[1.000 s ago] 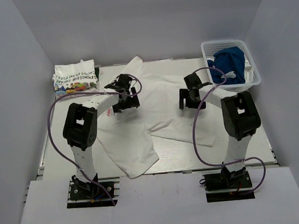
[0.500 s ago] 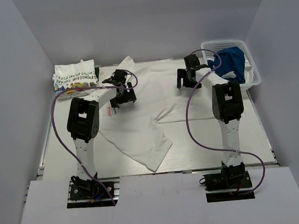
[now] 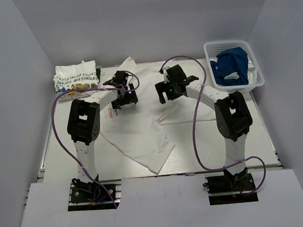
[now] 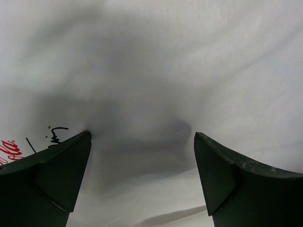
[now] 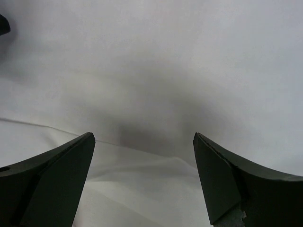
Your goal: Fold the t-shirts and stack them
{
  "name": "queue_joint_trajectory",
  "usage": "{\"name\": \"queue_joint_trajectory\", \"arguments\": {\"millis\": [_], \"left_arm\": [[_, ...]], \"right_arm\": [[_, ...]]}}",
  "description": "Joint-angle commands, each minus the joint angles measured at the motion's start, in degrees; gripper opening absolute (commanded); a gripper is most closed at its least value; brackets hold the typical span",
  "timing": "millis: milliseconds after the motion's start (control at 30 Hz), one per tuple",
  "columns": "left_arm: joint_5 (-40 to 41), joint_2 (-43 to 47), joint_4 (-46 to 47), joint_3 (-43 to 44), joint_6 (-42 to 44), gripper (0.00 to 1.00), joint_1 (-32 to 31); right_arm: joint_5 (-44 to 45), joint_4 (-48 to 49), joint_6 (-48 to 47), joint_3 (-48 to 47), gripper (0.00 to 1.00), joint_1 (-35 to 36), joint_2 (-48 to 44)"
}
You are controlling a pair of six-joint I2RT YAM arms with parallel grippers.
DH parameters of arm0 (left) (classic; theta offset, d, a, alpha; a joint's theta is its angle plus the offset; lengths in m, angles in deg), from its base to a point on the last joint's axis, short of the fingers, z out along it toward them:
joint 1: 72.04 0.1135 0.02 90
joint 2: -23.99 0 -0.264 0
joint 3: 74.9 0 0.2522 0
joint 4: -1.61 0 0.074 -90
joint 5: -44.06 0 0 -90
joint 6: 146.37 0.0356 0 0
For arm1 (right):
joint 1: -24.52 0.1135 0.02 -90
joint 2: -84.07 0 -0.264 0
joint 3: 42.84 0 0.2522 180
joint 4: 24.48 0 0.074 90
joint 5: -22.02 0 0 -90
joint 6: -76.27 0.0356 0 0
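Top: pale table (image 3: 257,132) sitting inside white walls (image 3: 150,20); 3 tees are showing: white tee (image 3: 137,138) lying spread mid-table, folded cartoon tee (image 3: 75,78) resting far-left, blue tee (image 3: 230,64) bunching in 1 basket (image 3: 260,78) far-right. 2 grippers, L gripper (image 3: 123,99) and R gripper (image 3: 167,93), are hovering released over the white tee. L wrist: jaws gaping w/ nothing between, red print (image 4: 6,152) being cut off at the edge. R wrist: jaws gaping too, a crease (image 5: 47,128) running below.

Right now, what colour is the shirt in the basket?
The t-shirt is blue; the top view shows it best.
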Motion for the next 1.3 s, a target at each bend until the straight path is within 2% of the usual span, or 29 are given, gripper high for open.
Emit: {"name": "queue_joint_trajectory", "arguments": {"millis": [0, 167, 267, 367, 400, 433, 467, 500, 533, 633, 700, 767, 800, 900, 967, 1000, 1033, 1100, 1133, 1167, 1267], "left_arm": [[-2.1, 0.8, -0.2, -2.1, -0.3, 1.0, 0.4], [-1.5, 2.0, 1.2, -4.7, -0.3, 1.0, 0.4], [-1.0, 2.0, 1.2, -4.7, -0.3, 1.0, 0.4], [-1.0, 0.8, 1.2, -4.2, -0.3, 1.0, 0.4], [-1.0, 0.1, 1.2, -3.7, -0.3, 1.0, 0.4], [-0.5, 0.1, 0.7, -3.7, -0.3, 1.0, 0.4], [-0.5, -0.4, 0.7, -3.7, -0.3, 1.0, 0.9], [-0.5, -0.4, 0.7, -3.7, -0.3, 1.0, 0.9], [-0.5, -0.4, 1.2, -3.7, -0.3, 1.0, 0.9], [-1.0, -0.4, 1.2, -3.7, -0.3, 1.0, 1.4], [-1.0, -1.0, 1.2, -2.2, 0.2, 1.0, 1.4], [-1.6, -1.0, 1.2, -1.3, 1.0, 1.0, 1.4], [-3.2, -1.0, 1.2, -0.4, 2.0, 1.0, 1.4], [-4.8, 0.9, 0.6, 0.4, 3.2, 1.0, 1.4], [-5.7, 3.5, 2.0, -0.2, 3.7, 1.0, 1.4], [-7.1, 4.5, 2.6, -0.2, 4.4, 1.0, 0.9], [-7.6, 5.4, 3.2, -0.8, 4.4, 1.0, 0.9], [-9.2, 7.1, 3.7, -0.9, 5.6, 1.0, 0.2], [-10.6, 7.1, 3.7, -0.9, 6.3, 1.0, 0.2], [-13.6, 7.1, 4.4, -0.9, 6.3, 1.0, -0.3], [-16.1, 7.7, 5.7, -0.9, 6.3, 1.0, -1.0]], "right_arm": [[-0.1, -0.4, -1.0, -2.8, 0.9, 0.7, 4.4], [3.9, 0.3, 1.5, -3.3, 0.9, 3.0, 6.3], [4.6, 0.6, 1.5, 0.1, 0.9, 4.4, 3.7], [4.3, 1.3, 2.1, 7.8, 0.9, 5.7, -1.4], [4.6, 0.8, 2.8, 9.5, 0.9, 5.7, -5.8], [5.1, 0.8, 5.3, 15.9, 0.9, 6.0, -7.5], [5.9, 0.7, 6.3, 18.3, 0.9, 6.9, -9.4], [5.9, 0.6, 7.1, 20.8, 0.9, 7.2, -15.0], [5.7, 0.5, 9.7, 28.6, 0.9, 7.5, -17.1], [4.7, -0.7, 14.9, 40.7, 0.9, 8.5, -26.6], [2.5, -1.5, 16.7, 46.2, 0.9, 8.8, -33.8], [1.5, -2.7, 18.9, 49.2, 0.9, 9.0, -37.4], [1.3, -2.9, 19.4, 49.3, 0.9, 9.1, -43.4], [3.1, -1.6, 18.9, 46.9, 0.9, 8.7, -47.4], [6.0, -0.1, 18.6, 43.4, 0.9, 8.6, -48.5], [11.6, -0.3, 18.6, 42.1, 0.9, 8.3, -48.0], [13.5, -0.6, 18.6, 39.7, 0.9, 8.1, -47.4], [18.8, -1.3, 18.3, 34.4, 0.9, 7.1, -42.7], [19.2, -1.4, 17.6, 33.0, 0.9, 6.3, -41.0], [19.2, -1.7, 16.3, 30.1, 0.9, 6.0, -35.1], [17.5, -2.4, 13.2, 20.6, 0.9, 4.5, -26.4]]}}
